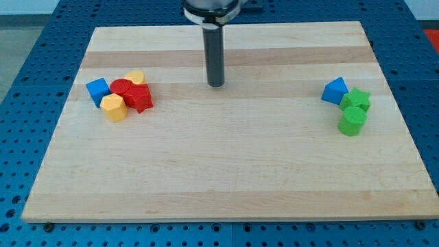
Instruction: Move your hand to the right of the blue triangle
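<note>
The blue triangle [335, 90] lies at the view's right side of the wooden board, touching a green star [357, 101] on its lower right. My tip [216, 84] rests on the board near the top centre, far to the left of the blue triangle and level with it.
A green cylinder [352, 120] sits just below the green star. At the view's left is a cluster: a blue cube [98, 90], a red cylinder [121, 87], a red star [140, 98], a yellow hexagon [114, 108] and another yellow block [135, 77]. The board's right edge [401, 103] is near the triangle.
</note>
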Controlling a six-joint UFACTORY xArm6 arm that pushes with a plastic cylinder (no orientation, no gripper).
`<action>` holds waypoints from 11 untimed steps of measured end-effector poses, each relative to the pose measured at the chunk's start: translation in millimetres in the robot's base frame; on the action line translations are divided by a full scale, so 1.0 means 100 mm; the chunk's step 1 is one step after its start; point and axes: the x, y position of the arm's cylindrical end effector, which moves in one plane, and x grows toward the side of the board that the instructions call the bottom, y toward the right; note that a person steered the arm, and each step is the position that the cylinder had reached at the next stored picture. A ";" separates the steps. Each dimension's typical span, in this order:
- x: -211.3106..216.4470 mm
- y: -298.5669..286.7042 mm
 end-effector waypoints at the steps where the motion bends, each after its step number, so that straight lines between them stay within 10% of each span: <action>1: -0.01 0.30; 7: -0.18 2.32; 11: 0.37 2.50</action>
